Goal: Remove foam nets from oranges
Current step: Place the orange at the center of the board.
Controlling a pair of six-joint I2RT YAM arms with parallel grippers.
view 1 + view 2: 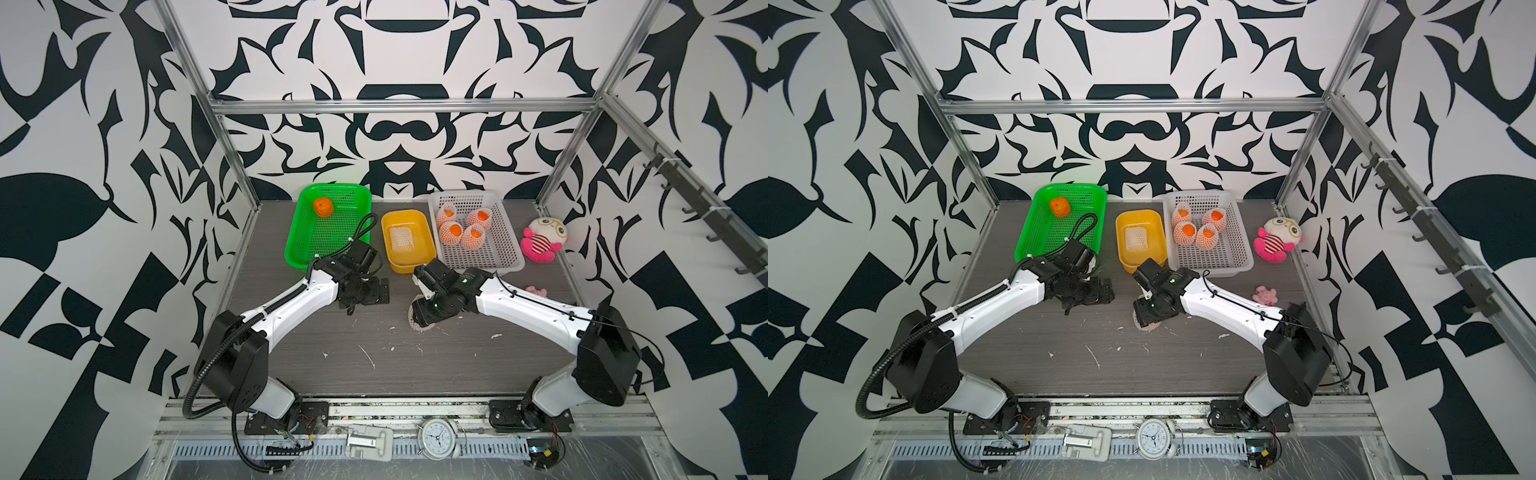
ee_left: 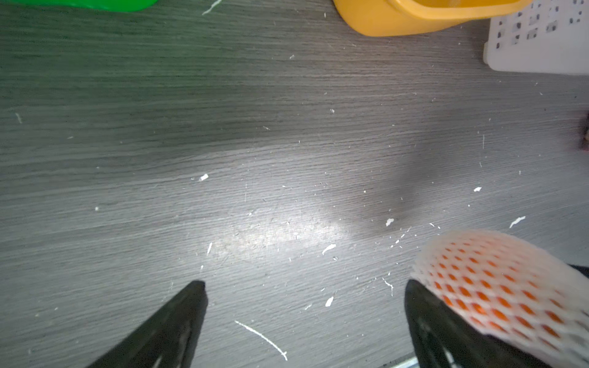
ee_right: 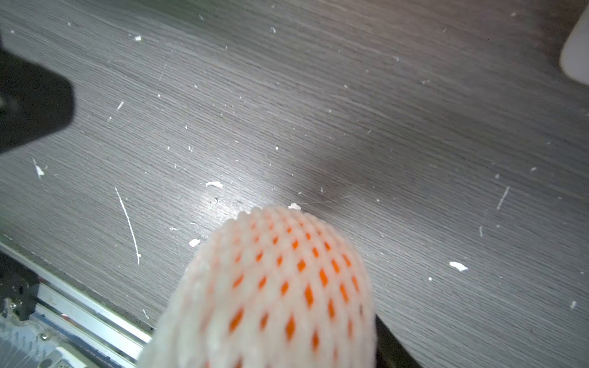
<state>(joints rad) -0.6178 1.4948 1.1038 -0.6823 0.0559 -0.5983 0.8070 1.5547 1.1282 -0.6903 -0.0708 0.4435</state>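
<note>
At the middle of the table point(image 1: 374, 365), a netted orange point(image 3: 277, 286) is pinched by the right gripper point(image 1: 420, 318). The left gripper point(image 2: 304, 286), spread wide and empty beside it, is best closed on the loose end of the foam net point(image 2: 478, 245) only, sparing the fruit.

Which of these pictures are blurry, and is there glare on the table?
Right wrist view: the netted orange is out of focus. Left wrist view: it is soft too, with glare on the table. Both top views: sharp.
</note>
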